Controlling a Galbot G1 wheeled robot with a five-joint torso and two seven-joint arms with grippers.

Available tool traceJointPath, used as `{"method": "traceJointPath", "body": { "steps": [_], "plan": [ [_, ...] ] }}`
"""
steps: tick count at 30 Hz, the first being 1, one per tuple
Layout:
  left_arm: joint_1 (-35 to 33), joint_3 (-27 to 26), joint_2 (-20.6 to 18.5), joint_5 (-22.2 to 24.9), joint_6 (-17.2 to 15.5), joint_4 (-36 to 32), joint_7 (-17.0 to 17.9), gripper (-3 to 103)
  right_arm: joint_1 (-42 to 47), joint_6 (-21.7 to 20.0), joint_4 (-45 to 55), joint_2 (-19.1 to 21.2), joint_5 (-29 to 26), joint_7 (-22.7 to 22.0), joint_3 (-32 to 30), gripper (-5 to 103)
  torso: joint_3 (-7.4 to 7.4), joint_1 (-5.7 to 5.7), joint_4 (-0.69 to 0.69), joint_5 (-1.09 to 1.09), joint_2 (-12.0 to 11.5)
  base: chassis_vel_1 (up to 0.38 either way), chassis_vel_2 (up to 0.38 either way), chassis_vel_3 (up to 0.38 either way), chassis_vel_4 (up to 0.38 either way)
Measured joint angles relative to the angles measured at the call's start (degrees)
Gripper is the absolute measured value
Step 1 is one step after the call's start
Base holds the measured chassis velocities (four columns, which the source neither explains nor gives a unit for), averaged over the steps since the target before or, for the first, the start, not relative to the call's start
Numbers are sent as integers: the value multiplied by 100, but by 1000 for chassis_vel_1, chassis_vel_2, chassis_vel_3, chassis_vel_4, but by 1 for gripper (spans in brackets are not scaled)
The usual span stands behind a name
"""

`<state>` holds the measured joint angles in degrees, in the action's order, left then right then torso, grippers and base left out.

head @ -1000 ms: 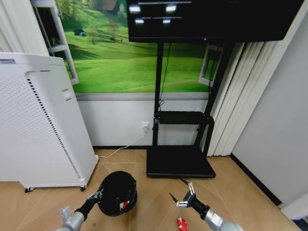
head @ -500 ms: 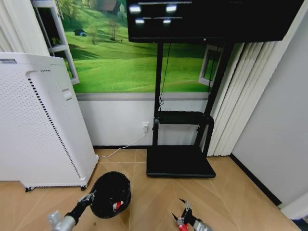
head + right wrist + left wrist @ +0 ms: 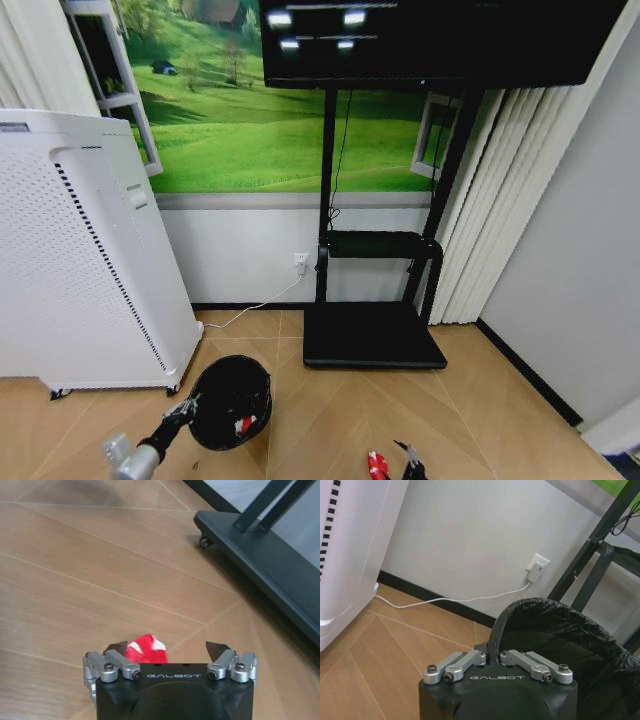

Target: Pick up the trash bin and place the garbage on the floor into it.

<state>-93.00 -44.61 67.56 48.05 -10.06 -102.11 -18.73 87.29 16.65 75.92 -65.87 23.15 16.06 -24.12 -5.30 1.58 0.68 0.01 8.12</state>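
Observation:
The black trash bin [image 3: 230, 400] hangs low at the lower left, its mouth tipped toward me. My left gripper [image 3: 187, 407] is shut on the near rim of the bin [image 3: 555, 640], which has a black liner; in the left wrist view that gripper [image 3: 492, 653] pinches the rim. A red-and-white scrap [image 3: 243, 426] lies inside the bin. On the herringbone floor [image 3: 330, 420] lies a red-and-white piece of garbage [image 3: 378, 465]. My right gripper [image 3: 408, 462] is just beside it. In the right wrist view this gripper [image 3: 167, 649] is open, the scrap [image 3: 145, 650] between its fingertips, nearer one of them.
A tall white perforated appliance [image 3: 80, 260] stands left of the bin. The black TV stand's base [image 3: 372, 335] sits behind on castors, with its edge [image 3: 260, 565] close to the right gripper. A white cable [image 3: 455, 600] runs along the skirting to a wall socket.
The right gripper has dropped toward the floor and now straddles the red scrap. The left gripper carried the bin a little left, then held still.

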Motion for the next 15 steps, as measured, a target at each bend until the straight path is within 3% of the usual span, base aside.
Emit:
{"method": "traceJointPath", "body": {
  "steps": [11, 12, 13, 15],
  "plan": [
    [-58, -55, -75, 32, 1, -47, -5, 7, -310, -50, -404, -266, 184, 35, 297, 79, 0, 0, -1, -1, 0, 0, 0, 0, 0],
    [-75, -70, -77, 40, 1, -69, -6, 7, -363, -49, -462, -296, 353, 46, 292, 69, 0, 0, -1, -1, 0, 0, 0, 0, 0],
    [-75, -70, -77, 40, 1, -69, -6, 7, -363, -49, -462, -296, 353, 46, 292, 69, 0, 0, -1, -1, 0, 0, 0, 0, 0],
    [-106, -110, -74, 53, 1, -95, -25, 7, -395, -61, -476, -281, 587, 112, 222, 58, 0, 0, -1, -2, 0, 0, 0, 0, 0]
  ]
}}
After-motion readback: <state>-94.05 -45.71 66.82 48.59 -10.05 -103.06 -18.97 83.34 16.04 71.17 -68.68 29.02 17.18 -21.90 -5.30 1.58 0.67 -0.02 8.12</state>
